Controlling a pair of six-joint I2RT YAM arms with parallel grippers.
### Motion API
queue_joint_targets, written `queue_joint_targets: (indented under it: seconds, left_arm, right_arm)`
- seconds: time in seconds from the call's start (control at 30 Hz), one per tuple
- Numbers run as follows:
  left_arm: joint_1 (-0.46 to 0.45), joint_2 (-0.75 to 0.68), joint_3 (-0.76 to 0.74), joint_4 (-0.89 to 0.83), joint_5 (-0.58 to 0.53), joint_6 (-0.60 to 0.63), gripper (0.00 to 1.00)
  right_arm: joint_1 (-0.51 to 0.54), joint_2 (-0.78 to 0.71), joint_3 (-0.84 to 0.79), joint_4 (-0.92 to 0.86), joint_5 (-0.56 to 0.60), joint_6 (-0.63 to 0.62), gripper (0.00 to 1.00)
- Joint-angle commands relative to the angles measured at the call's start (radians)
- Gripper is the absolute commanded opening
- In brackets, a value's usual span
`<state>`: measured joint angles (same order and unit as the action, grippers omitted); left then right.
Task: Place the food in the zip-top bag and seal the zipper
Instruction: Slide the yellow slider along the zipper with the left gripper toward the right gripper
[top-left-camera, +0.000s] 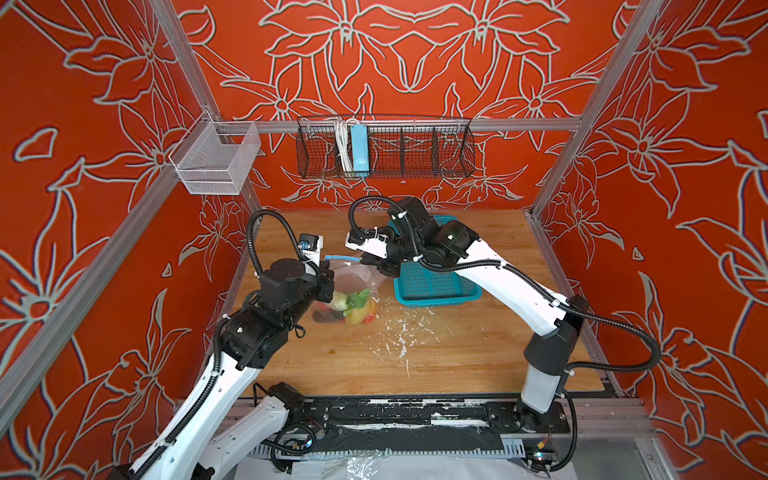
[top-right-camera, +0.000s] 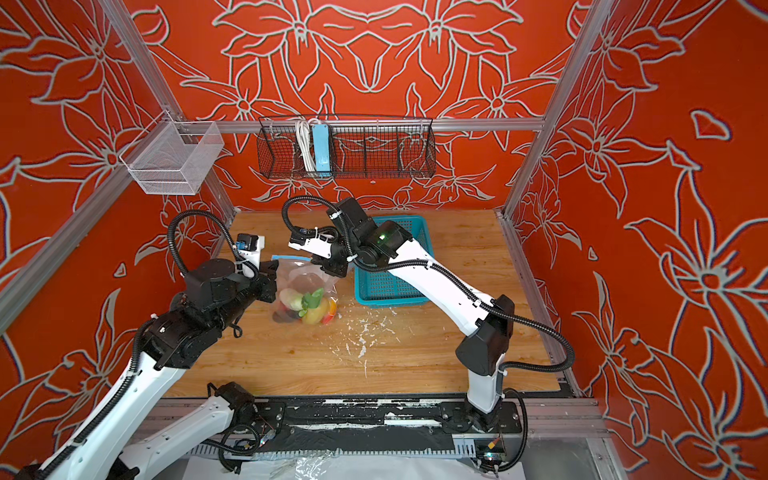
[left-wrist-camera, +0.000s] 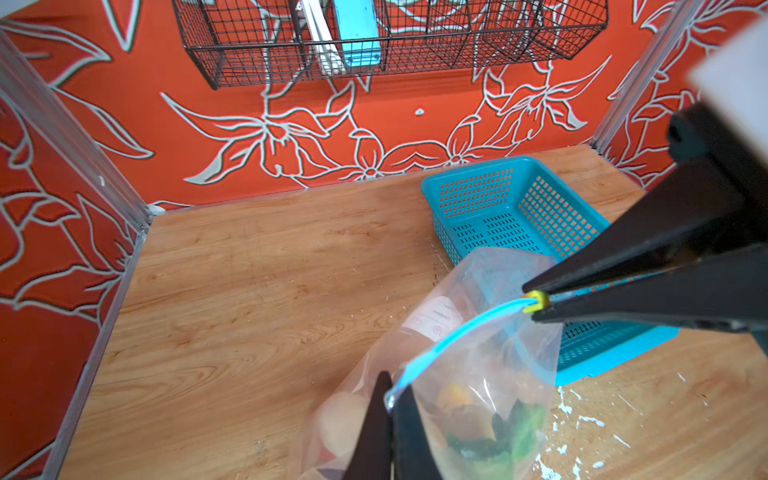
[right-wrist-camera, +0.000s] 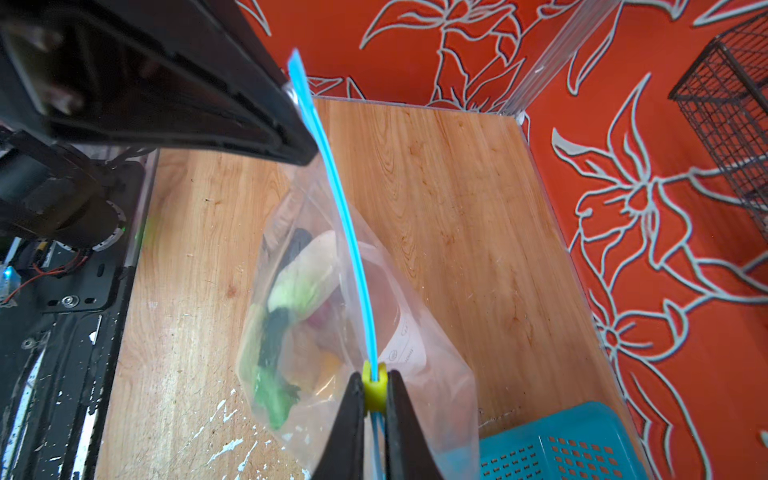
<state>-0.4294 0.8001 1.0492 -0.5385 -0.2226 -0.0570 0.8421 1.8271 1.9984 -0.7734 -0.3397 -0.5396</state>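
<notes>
The clear zip-top bag (top-left-camera: 353, 282) (top-right-camera: 305, 282) hangs between my two grippers over the wooden table, its bottom resting on the board. The food (top-left-camera: 353, 307) (right-wrist-camera: 303, 274) lies inside it: a white-green leafy vegetable, a dark eggplant and yellow-red pieces. The light-blue zipper (left-wrist-camera: 457, 332) (right-wrist-camera: 343, 208) runs taut from one gripper to the other. My left gripper (left-wrist-camera: 388, 399) (right-wrist-camera: 299, 124) is shut on the bag's corner at the zipper's end. My right gripper (right-wrist-camera: 374, 386) (left-wrist-camera: 534, 303) is shut on the yellow tab (right-wrist-camera: 374, 388) at the opposite end.
A teal perforated basket (top-left-camera: 436, 286) (left-wrist-camera: 519, 208) stands just right of the bag, under the right arm. White paint flecks (top-left-camera: 399, 332) mark the board in front. A black wire rack (top-left-camera: 386, 149) and a white mesh bin (top-left-camera: 216, 162) hang on the walls.
</notes>
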Motion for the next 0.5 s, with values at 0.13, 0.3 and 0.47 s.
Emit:
queue_joint_targets:
  seconds: [0.13,0.3,0.47]
  left_arm:
    - [0.034,-0.029,0.051,0.000,-0.102,-0.001,0.00]
    - [0.051,-0.030,0.059,-0.007,-0.107,-0.009,0.00]
    - [0.065,-0.029,0.067,-0.009,-0.112,-0.010,0.00]
  right_arm:
    - [-0.028,0.006,0.012,-0.078,0.089,0.026,0.00]
    - [-0.040,-0.014,-0.014,-0.088,0.109,0.030,0.00]
    - [-0.062,-0.045,-0.049,-0.078,0.116,0.046,0.00]
